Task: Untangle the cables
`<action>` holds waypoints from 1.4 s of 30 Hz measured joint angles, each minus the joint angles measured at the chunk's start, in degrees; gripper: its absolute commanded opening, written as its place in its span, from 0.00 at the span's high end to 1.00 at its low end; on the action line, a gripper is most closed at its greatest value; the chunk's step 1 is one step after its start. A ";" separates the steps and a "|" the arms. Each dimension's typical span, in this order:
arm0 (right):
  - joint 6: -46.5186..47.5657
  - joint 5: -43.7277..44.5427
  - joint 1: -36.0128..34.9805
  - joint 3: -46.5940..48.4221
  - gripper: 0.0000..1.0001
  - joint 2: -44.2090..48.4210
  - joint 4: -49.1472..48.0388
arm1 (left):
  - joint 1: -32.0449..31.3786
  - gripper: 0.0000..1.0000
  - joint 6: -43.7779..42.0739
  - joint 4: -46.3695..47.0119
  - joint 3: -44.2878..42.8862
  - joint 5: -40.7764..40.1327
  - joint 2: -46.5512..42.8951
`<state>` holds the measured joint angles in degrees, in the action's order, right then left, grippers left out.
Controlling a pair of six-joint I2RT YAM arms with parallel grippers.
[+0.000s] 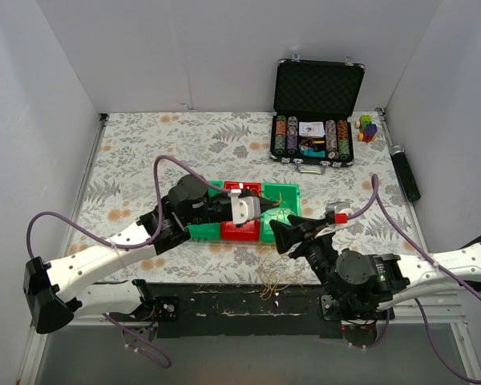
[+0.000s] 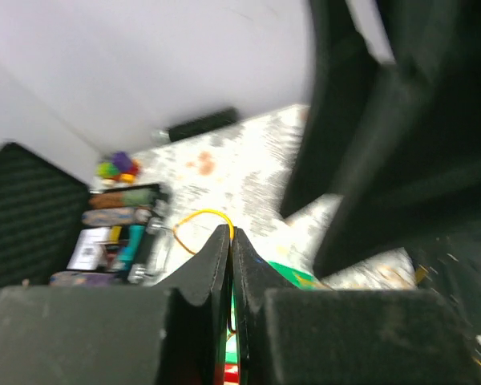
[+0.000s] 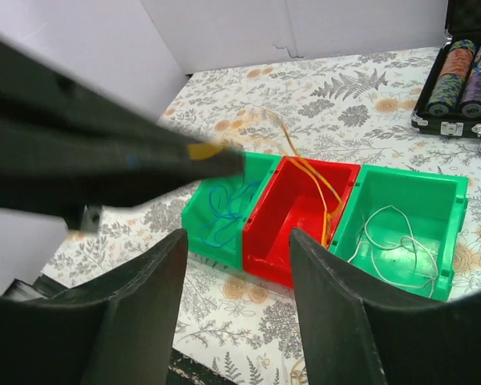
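Three bins stand side by side. The left green bin [image 3: 204,200] holds a blue cable [image 3: 224,212]. A yellow-orange cable [image 3: 317,188] lies in the red bin [image 3: 301,233], and a white cable [image 3: 393,241] lies in the right green bin [image 3: 445,200]. My left gripper [image 2: 231,233] hovers over the bins [image 1: 240,228], shut on the yellow cable [image 2: 196,216], which loops out at its tips. My right gripper [image 3: 236,237] stands open just in front of the bins with nothing between its fingers. It shows in the top view as the right gripper [image 1: 279,228].
A few loose yellowish cables [image 1: 274,281] lie at the table's front edge between the arm bases. An open black poker chip case [image 1: 314,136] stands at the back right, with a small coloured toy [image 1: 368,128] and a black tool [image 1: 406,172] beside it. White walls enclose the table.
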<state>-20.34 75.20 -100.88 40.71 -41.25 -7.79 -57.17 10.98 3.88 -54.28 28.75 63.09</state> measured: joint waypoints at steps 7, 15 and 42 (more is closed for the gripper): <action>-13.88 -0.15 0.00 8.00 0.29 -7.10 22.05 | 0.00 1.00 1.42 0.90 -10.80 -10.45 -0.37; -22.91 5.11 0.00 13.92 0.26 -12.07 40.37 | 0.00 1.00 4.17 -1.42 -18.75 -10.14 -0.94; 10.99 -0.59 0.00 0.50 0.13 -1.51 6.99 | 0.00 1.00 7.41 -8.46 -22.71 -1.07 -0.50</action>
<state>-9.34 74.61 -100.88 41.21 -42.76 -0.80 -57.17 18.39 -4.58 -76.99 27.68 62.59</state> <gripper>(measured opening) 0.861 0.010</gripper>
